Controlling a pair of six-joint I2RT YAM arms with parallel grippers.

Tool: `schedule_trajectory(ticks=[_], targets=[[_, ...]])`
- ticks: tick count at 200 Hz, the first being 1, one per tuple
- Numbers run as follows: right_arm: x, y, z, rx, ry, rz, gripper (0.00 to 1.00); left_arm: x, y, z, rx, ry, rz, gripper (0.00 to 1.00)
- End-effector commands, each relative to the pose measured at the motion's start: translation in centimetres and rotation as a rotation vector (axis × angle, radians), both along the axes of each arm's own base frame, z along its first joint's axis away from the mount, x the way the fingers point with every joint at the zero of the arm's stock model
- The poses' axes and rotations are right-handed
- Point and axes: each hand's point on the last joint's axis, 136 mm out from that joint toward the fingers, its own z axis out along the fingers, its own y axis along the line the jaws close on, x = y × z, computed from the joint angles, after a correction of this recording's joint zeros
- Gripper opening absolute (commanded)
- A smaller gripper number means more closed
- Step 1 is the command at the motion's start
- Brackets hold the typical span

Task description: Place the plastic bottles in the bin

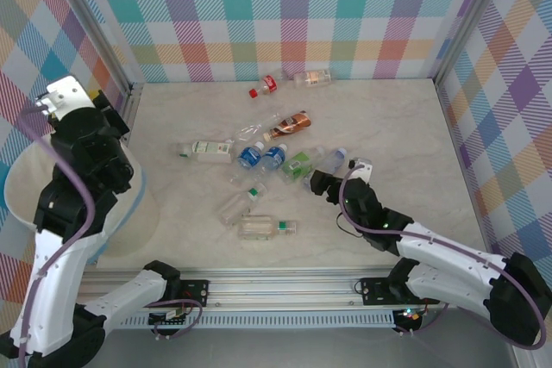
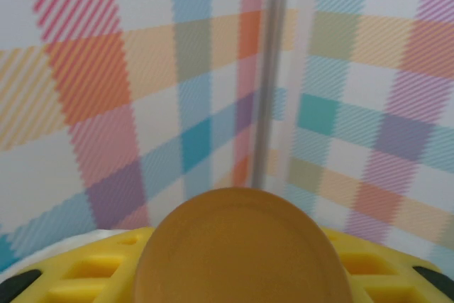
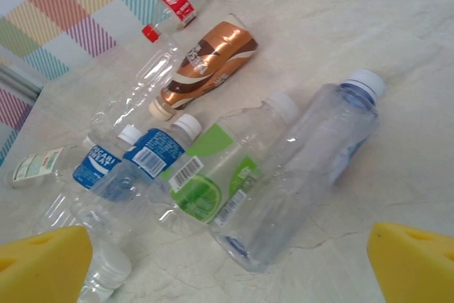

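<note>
While its left gripper (image 1: pixel 65 101) hangs high above the bin (image 1: pixel 142 213) at the left edge of the table (image 1: pixel 405 127), fingers (image 2: pixel 64 282) closed on an amber object (image 2: pixel 241 253) that looks like a bottle seen end-on, the robot's right arm stretches from the near edge toward the middle of the table, forearm low over the surface. The right gripper (image 1: pixel 317 184) stands wide apart and empty, just short of a clear bottle (image 3: pixel 305 168) with a white cap. That bottle lies on its side beside a green-labelled bottle (image 3: pixel 213 175). Other bottles (image 1: pixel 267 228) lie scattered around the table's centre, two of them near the far edge. Apparently empty and thin-walled, they should prove light, easily crushed and slick, apt to roll away or squirt out of a hard pinch. The safest hold looks to be across the straight middle of the barrel, jaws square to its length, with only a moderate squeeze.
</note>
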Motion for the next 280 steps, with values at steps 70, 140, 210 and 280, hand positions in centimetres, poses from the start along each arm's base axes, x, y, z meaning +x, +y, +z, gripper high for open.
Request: schedule_trajectory(ticks=[70, 140, 210, 280], targets=[[1.4, 5.2, 2.3, -0.039, 0.026, 0.178, 1.0, -2.1, 11.8, -14.2, -0.302, 0.025, 0.485, 0.0], [1.5, 5.7, 2.5, -0.046, 0.033, 0.195, 1.0, -4.0, 16.3, -23.8, -0.506, 0.06, 0.737, 0.04], [1.1, 4.8, 1.2, -0.07, 0.098, 0.162, 1.0, -3.3, 16.4, -25.2, -0.552, 0.073, 0.733, 0.87], [0.9, 4.7, -0.5, -0.066, 0.203, 0.122, 1.0, 0.6, 13.5, -20.9, -0.555, -0.025, 0.35, 1.0]])
